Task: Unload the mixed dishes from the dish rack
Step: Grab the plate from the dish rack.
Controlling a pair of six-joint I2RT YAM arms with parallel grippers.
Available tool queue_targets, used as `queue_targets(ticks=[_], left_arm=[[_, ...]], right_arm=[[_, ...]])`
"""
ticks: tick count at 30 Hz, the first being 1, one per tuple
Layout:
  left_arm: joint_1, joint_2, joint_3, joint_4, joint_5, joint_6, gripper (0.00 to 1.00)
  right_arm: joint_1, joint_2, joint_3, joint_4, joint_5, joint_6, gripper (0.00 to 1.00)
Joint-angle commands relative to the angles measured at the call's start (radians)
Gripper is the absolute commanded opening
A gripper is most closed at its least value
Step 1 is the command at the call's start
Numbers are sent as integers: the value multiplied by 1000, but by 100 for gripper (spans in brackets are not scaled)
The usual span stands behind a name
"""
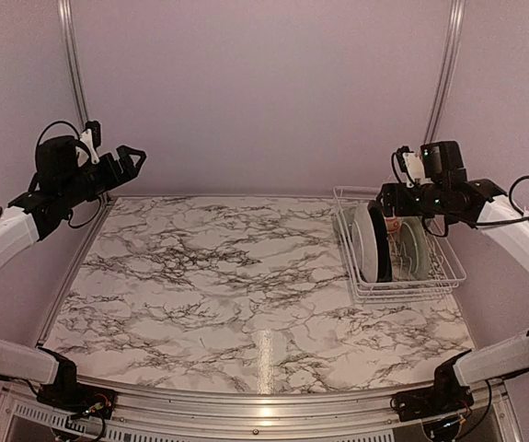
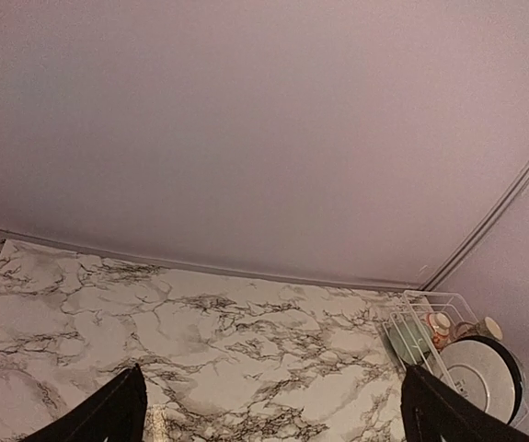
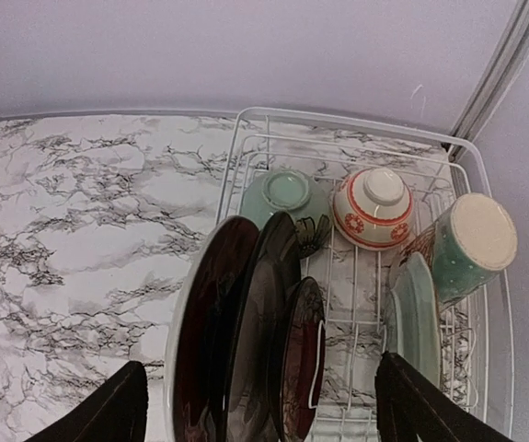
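Note:
The white wire dish rack [image 1: 409,290] stands at the table's right side. In the right wrist view it [image 3: 338,118] holds two large dark plates [image 3: 246,331] on edge, a dark red patterned plate [image 3: 303,359], a pale green plate [image 3: 414,322], an orange-red-and-white bowl [image 3: 373,207] upside down, a pale green bowl [image 3: 287,196] and a green mug [image 3: 466,244] lying tilted. My right gripper [image 3: 259,361] hovers open above the rack, its fingers above the upright plates without touching them. My left gripper [image 1: 133,158] hangs open high over the table's far left corner, holding nothing.
The marble table [image 1: 236,285] stretches left of the rack. A pale wall rises behind it, with metal frame posts [image 1: 73,64] at the back corners. From the left wrist the rack [image 2: 430,299] shows at the far right.

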Motion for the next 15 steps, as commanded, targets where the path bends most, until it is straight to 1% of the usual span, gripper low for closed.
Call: queue_targets(ticks=[1,4,6,7,11,15], left_arm=[[-5,16,-25,26,49,-33,99],[-5,28,-28,27,58,-41,99],[-4,35,-31,30,63,-47,99],[-4,38,-32,32,66,-49,99],[-5,45,-38,41,74,-57,99],[-5,56,-35,46,85,-66,99]], right_arm=[[17,56,62,-87,-40,68,78],[25,97,83,-121,-51,99,68],[31,121,91,-146,-58,108,56],[34,129,92,-153,-56,112,53],[39,134,67,-150,-27,121,49],[41,140,47,-129,-31,122,45]])
